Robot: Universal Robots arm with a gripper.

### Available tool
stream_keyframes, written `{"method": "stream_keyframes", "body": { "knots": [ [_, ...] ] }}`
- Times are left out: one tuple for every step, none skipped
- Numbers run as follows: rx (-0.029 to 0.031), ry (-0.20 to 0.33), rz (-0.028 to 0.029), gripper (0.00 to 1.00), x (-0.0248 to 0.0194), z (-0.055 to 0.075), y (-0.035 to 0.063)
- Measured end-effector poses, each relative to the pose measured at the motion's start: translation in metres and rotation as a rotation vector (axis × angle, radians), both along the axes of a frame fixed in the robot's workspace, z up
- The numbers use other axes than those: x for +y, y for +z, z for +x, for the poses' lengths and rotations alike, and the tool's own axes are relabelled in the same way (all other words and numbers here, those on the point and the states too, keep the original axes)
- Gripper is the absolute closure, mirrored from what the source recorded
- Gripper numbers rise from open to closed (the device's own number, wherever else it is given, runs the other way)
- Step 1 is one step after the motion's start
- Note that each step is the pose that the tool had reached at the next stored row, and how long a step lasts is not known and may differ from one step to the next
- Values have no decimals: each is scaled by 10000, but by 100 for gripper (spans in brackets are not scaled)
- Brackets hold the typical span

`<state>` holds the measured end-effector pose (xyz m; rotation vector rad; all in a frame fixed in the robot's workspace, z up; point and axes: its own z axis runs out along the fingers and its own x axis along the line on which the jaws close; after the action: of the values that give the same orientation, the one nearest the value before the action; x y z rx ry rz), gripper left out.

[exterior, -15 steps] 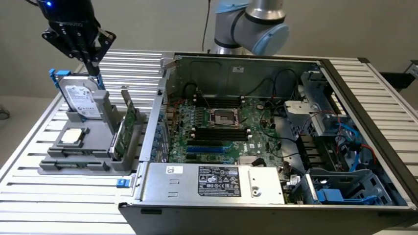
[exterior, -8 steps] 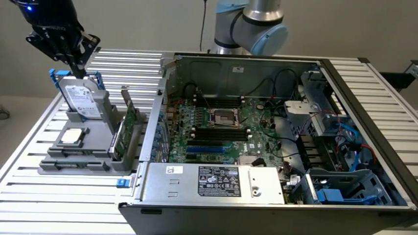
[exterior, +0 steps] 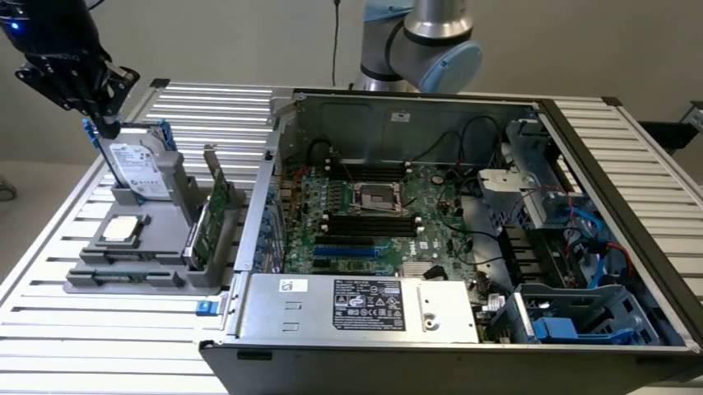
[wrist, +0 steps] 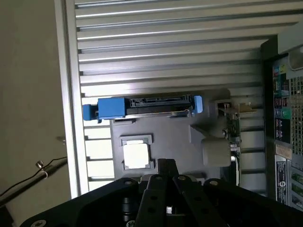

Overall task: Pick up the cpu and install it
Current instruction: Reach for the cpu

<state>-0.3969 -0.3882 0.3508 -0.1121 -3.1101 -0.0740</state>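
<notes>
Metal cpu (exterior: 123, 230) lies flat, square, dull silver.

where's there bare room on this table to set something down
Bare table slats in front of the gray holder, and behind it up to the far edge. Crowded: the holder with its hard drive, cpu and card, and inside the computer case.

From my remote desk, the cpu (exterior: 123, 230) showed dull silver with a pale rim on its grey tray (exterior: 121, 280). The hard drive (exterior: 141, 169) wore a white label and blue handles, beside a green motherboard (exterior: 439, 239), ribbed silver table (exterior: 66, 329) and black gripper (exterior: 111, 130).
</notes>
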Motion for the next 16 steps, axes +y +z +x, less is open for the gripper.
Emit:
{"method": "stream_keyframes", "body": {
  "knots": [
    [0,0,0,89,0,-45,-14],
    [0,2,0,89,0,-90,-29],
    [0,1,0,89,0,-135,-45],
    [1,1,0,89,0,-180,-60],
    [0,0,0,89,-1,-225,-73],
    [0,0,0,89,-5,-271,-83],
    [-2,0,0,89,-12,-316,-88],
    [-10,-1,0,89,-19,-354,-91],
    [-8,2,4,89,-36,-368,-91],
    [-9,2,15,89,-54,-376,-92],
    [-9,0,31,89,-69,-379,-93],
    [-9,-4,56,89,-87,-379,-93],
    [-10,-9,89,89,-103,-379,-93],
    [-9,-10,117,89,-108,-380,-93],
    [-9,-10,117,89,-108,-380,-93],
    [-10,-10,117,89,-108,-380,-93]
  ]
}}
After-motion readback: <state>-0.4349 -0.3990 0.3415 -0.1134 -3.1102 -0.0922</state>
